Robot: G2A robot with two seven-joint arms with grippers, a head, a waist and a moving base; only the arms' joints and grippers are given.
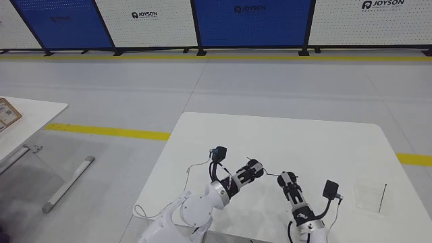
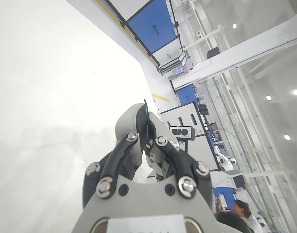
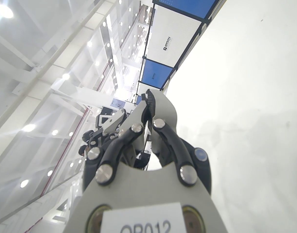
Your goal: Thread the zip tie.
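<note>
Zip tie (image 2: 145, 103) ends sit pinched in my clenched left gripper (image 2: 146, 112) and right gripper (image 3: 146, 101), held close, I judge, for threading.

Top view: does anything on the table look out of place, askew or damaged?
Nothing stands out. The left gripper and right gripper each pinch the tie above the table; a spare tie lies at the tray.
</note>
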